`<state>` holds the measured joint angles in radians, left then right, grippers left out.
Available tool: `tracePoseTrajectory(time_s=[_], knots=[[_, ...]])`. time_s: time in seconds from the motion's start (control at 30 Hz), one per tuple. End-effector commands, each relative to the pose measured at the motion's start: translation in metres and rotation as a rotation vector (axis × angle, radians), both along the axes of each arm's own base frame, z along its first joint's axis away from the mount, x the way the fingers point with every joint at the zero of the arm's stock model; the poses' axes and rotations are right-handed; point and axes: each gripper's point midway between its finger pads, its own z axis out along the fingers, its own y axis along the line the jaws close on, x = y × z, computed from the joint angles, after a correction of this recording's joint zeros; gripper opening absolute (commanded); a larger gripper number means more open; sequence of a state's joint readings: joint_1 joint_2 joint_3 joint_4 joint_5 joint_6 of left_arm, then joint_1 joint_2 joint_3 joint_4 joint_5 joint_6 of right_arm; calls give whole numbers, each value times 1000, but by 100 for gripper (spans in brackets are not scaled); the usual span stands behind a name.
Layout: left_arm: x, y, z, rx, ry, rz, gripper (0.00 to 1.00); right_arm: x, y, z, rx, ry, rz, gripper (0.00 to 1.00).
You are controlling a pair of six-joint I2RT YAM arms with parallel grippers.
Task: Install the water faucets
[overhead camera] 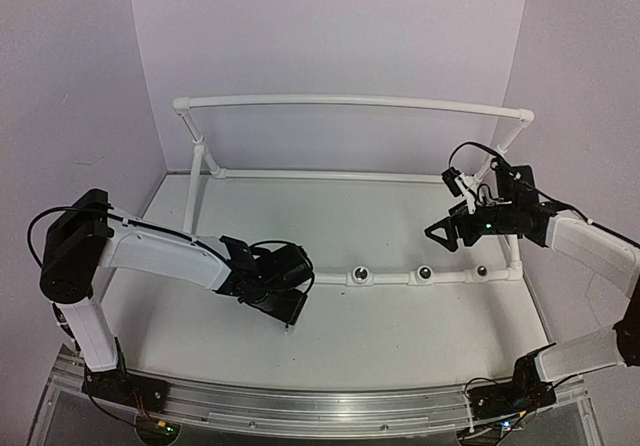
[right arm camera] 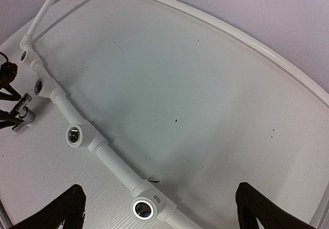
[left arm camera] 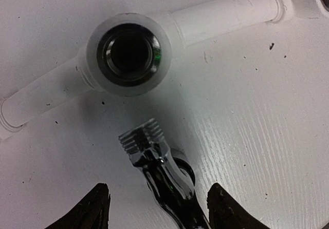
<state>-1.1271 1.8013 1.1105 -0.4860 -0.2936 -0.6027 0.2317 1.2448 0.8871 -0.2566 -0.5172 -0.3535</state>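
One silvery faucet (left arm camera: 154,159) lies on the table with its ribbed head toward a round socket (left arm camera: 128,52) of the white pipe frame (overhead camera: 400,277), a short gap from it. My left gripper (left arm camera: 158,194) is open, with one black finger on each side of the faucet's stem and neither touching it. In the top view this gripper (overhead camera: 285,304) sits low on the table just in front of the front pipe. The faucet also shows at the left edge of the right wrist view (right arm camera: 23,111). My right gripper (overhead camera: 445,234) is open and empty, held above the front pipe's right part.
The front pipe carries three sockets in the top view (overhead camera: 357,276), (overhead camera: 424,272), (overhead camera: 481,269). The frame's tall back rail (overhead camera: 350,101) and side posts stand behind. Purple walls close the table's back and sides. A metal rail (overhead camera: 320,406) runs along the near edge.
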Motion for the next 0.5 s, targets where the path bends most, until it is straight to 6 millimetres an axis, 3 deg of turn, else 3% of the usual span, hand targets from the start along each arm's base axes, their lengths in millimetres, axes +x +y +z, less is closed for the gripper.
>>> tracePoseTrajectory(time_s=[0.0,0.33,0.47], knots=[[17,-1,17,13,-73,67,61,-1,1,8,-1,-33,9,98],[10,0,17,2,-25,90,29,2,3,14,3,-43,10,98],[7,3,15,6,-16,92,27,2,3,13,3,-42,12,98]])
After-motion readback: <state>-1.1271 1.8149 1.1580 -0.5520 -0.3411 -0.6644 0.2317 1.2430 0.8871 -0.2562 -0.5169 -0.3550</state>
